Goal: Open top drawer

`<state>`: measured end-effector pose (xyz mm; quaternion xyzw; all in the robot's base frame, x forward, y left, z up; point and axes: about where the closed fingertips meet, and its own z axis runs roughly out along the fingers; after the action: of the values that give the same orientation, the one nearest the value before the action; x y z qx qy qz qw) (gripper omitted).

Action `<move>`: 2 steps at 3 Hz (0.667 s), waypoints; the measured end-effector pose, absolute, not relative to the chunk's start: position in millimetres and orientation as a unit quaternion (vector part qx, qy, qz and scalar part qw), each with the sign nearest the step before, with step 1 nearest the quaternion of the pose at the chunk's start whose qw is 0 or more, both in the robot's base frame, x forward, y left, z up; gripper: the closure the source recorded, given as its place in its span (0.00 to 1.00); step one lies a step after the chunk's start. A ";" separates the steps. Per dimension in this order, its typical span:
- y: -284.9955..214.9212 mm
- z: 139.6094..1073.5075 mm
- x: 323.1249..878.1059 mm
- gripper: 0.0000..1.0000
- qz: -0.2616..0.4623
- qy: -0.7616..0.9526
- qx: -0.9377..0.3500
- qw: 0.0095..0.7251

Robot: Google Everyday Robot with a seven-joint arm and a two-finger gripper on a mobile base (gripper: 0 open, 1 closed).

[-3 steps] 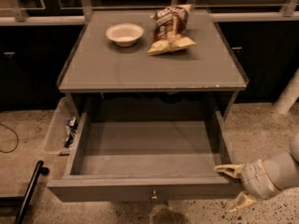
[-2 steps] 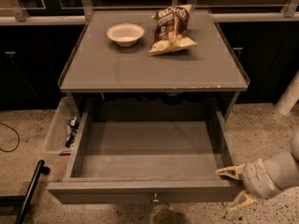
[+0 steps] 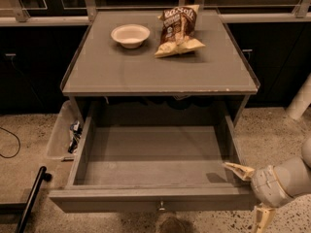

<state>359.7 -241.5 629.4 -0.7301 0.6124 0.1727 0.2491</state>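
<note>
Top drawer [image 3: 150,155] just left of tool [image 3: 242,198]

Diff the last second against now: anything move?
Hardly anything. The pincer, at the right front corner of the top drawer, edged slightly up-frame, fingers spread. The drawer stays pulled out; the bowl and chip bag sit unmoved on the cabinet top.

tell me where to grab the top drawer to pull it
Grip the small round knob centred on the flat front of the top drawer, coming straight from the front; nothing else protrudes. The hand sits open at its front right corner.
</note>
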 end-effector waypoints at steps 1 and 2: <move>-241.2 629.7 359.9 0.00 0.173 0.612 -0.731 0.249; -223.4 648.9 372.2 0.00 0.167 0.589 -0.749 0.253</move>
<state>372.2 -223.4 648.9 -0.7490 0.5891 0.1673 0.2528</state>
